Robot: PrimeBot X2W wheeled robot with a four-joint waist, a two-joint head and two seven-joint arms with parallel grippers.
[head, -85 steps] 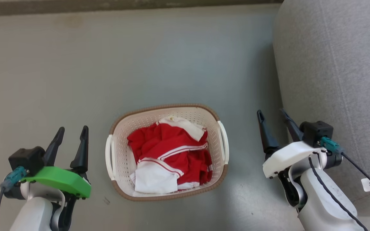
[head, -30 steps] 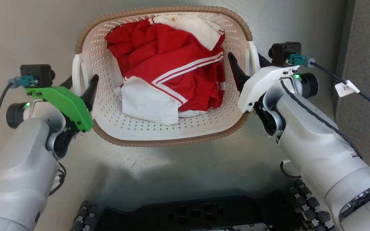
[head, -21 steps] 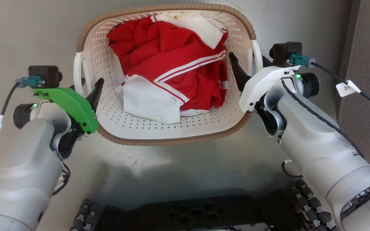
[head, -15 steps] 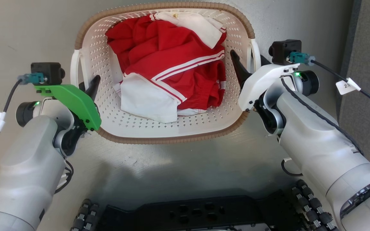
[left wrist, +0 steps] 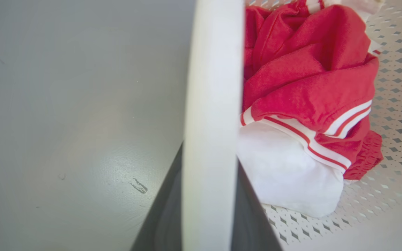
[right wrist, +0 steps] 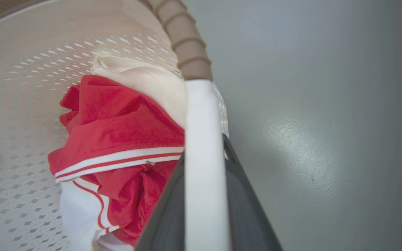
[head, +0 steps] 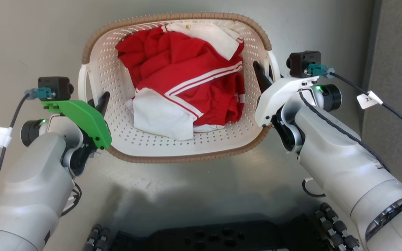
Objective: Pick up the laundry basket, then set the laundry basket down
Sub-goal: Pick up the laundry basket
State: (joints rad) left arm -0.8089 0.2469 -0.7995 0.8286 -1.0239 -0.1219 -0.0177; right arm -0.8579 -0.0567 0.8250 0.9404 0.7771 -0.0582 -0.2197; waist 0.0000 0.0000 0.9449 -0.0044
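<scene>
Upright laundry basket [head: 173, 158], long axis left-right, end handles [left wrist: 211, 104] pinched tight between left gripper [head: 98, 99] and right gripper [head: 268, 71] fingers.

Laundry basket [head: 173, 158]: centre, between both grippers
Clothes [head: 187, 80]: inside it — heaped toward the far wall
Left gripper [head: 97, 98]: astride the left handle [head: 82, 83]
Right gripper [head: 266, 70]: astride the right handle [head: 275, 62]
Robot base [head: 204, 240]: before the basket

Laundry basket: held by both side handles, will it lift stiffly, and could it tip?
Probably stiff: the laundry basket is moulded perforated plastic with a thick rim. Likely light, holding only a few clothes. It might tilt if the left gripper and right gripper rise unevenly, since each pinches one narrow handle.
</scene>
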